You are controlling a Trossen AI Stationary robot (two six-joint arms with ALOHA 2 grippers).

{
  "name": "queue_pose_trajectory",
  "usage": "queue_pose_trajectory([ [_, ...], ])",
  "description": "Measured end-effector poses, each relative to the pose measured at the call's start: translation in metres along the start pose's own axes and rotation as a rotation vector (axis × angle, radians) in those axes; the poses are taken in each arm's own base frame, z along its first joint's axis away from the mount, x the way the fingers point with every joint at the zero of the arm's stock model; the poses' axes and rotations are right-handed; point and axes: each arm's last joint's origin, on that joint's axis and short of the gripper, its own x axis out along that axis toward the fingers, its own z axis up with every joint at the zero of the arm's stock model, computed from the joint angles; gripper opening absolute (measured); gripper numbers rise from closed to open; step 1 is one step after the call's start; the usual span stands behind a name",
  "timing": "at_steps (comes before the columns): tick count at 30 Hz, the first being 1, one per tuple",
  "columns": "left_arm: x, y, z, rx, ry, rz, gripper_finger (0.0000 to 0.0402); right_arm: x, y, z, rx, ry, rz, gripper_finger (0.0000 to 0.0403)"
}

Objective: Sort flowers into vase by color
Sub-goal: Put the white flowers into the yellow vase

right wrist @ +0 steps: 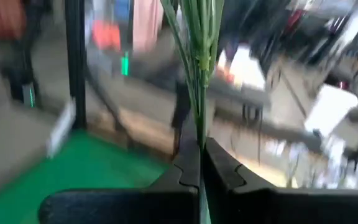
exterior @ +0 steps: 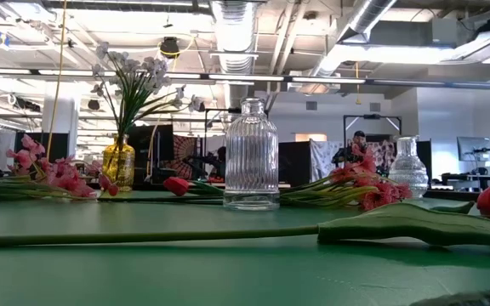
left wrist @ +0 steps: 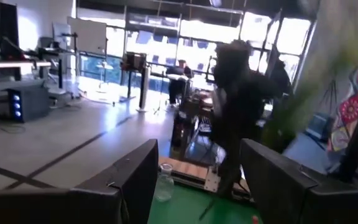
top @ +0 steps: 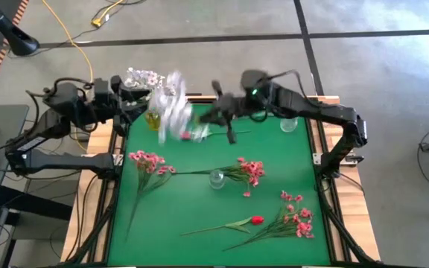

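My right gripper (top: 213,113) (right wrist: 201,165) is over the far middle of the green mat, shut on a whitish-lavender flower bunch. Its blooms (top: 173,112) show blurred beside the yellow vase (top: 153,119) (exterior: 118,163). That vase has whitish flowers (top: 144,77) (exterior: 134,76) standing in it. My left gripper (top: 136,97) (left wrist: 197,186) is open at the far left, close to that vase, with nothing between its fingers. Pink sprays (top: 149,162) (top: 250,171) (top: 298,219) and a red bud (top: 256,219) lie flat on the mat. My right gripper pinches the bunch's thin green stems (right wrist: 199,124) between its two fingers. The stems run straight out past the fingertips. In the high view the blooms lie to the left of the gripper, over the mat near the yellow vase.
A ribbed clear vase (top: 216,179) (exterior: 251,153) stands mid-mat. A second clear vase (top: 289,124) (exterior: 407,166) stands at the far right. Another red bud (exterior: 175,185) lies near the yellow vase. The wooden table rim (top: 326,186) frames the mat.
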Motion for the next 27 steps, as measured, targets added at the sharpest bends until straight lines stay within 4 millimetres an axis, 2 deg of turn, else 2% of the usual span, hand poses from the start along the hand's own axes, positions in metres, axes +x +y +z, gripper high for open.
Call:
queue_pose_trajectory([
  [3, 0.013, 0.000, -0.005, -0.001, 0.039, -0.045, 0.0215, -0.005, -0.013, 0.011, 0.100, -0.144, -0.012, 0.0029],
  [5, 0.025, -0.001, -0.008, -0.001, 0.047, -0.083, 0.0215, 0.000, -0.018, 0.012, 0.161, -0.206, -0.011, 0.0028],
  [12, 0.056, -0.007, -0.009, 0.081, -0.020, -0.169, 0.0215, 0.022, -0.022, -0.009, 0.335, -0.185, 0.018, 0.0030],
  [27, 0.086, -0.008, -0.025, 0.043, 0.041, -0.192, 0.0215, 0.027, -0.022, -0.015, 0.378, -0.151, -0.036, 0.0032],
])
